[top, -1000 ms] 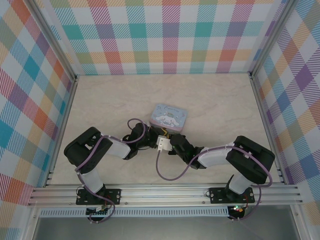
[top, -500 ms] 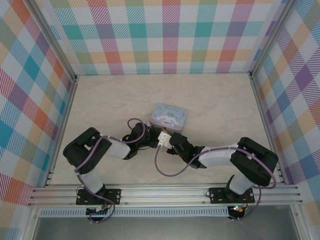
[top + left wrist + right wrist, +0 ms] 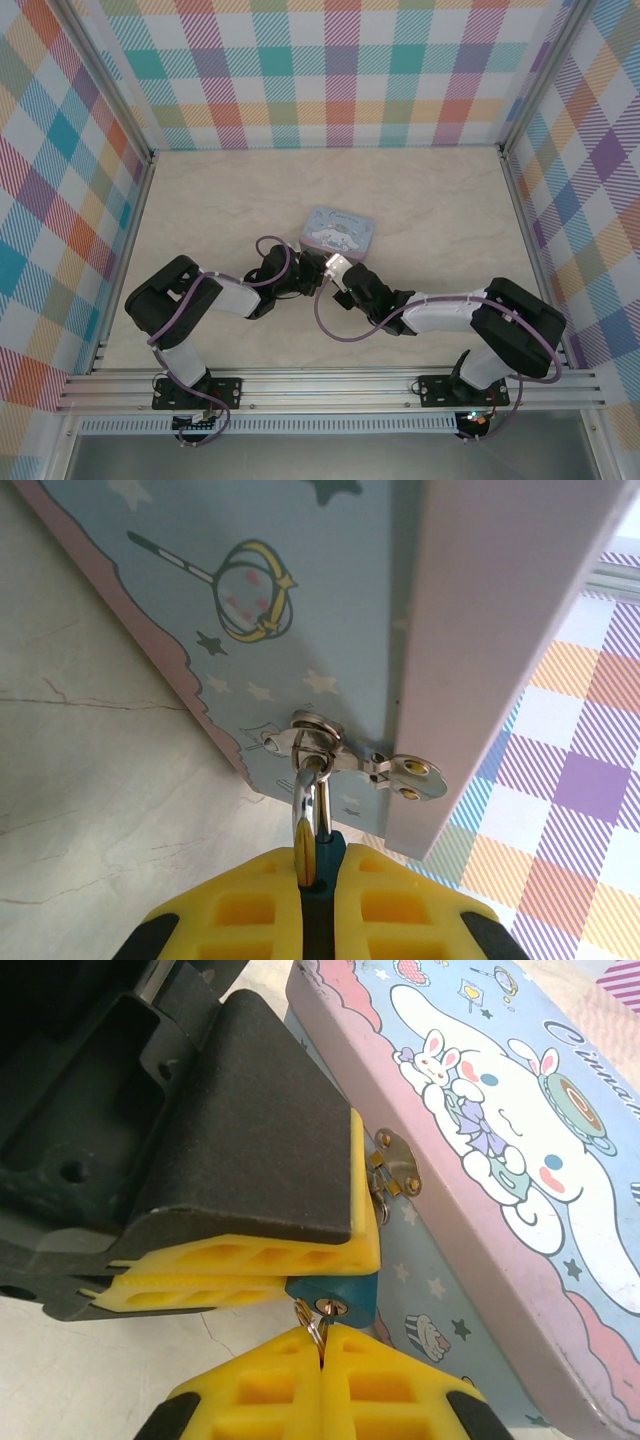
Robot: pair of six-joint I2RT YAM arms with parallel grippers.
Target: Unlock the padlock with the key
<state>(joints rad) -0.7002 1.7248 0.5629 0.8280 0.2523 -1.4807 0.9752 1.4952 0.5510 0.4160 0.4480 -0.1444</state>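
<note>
The tin is seen lying flat on the table, near the middle, with its cartoon lid turned up. Both arms are bent inward, and their wrists are found close together at the tin's near side.

The padlock is hung from the hasp on the near wall of the tin: its silvery shackle is passed through the hasp's loop, and the blue body is held just clear of the wall. The left gripper is closed on that body from the left, with the yellow pads pressed against both flat sides, so that only a narrow blue strip is left visible between them in the left wrist view. In the right wrist view its fingers are seen lying across the top of the padlock.

The brass keyhole is shown at the padlock's near end. The right gripper is placed just beside it, coming in from the near side, with its fingers pressed fully together. A small silvery ring is seen at the very tips, between them and the keyhole. Whether the key is pinched between the pads cannot be told, since anything held there is hidden by the fingers
</note>
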